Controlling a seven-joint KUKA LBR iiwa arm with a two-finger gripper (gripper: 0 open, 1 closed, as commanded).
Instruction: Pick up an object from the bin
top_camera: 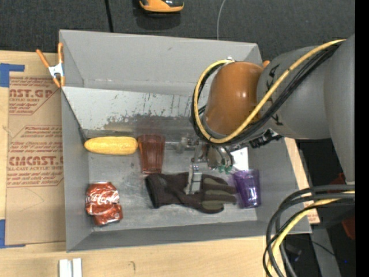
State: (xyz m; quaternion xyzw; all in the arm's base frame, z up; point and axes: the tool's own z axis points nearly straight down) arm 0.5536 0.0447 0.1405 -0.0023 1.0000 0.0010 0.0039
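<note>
End effector [195,176] over dark glove [173,192] (apart or together unclear, orange cover [233,97] hides part)

Bare bin floor [131,203] btw can [104,202] & glove [164,190]; cup [151,153] behind

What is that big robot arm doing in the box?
The robot arm is reaching into the grey bin from the right. Its gripper is down over a dark glove lying in the middle, near the front of the bin. A brown cup stands to one side of it and a purple cup to the other. A yellow corn cob and a crushed red cola can lie further left. Nothing is lifted yet.
</note>
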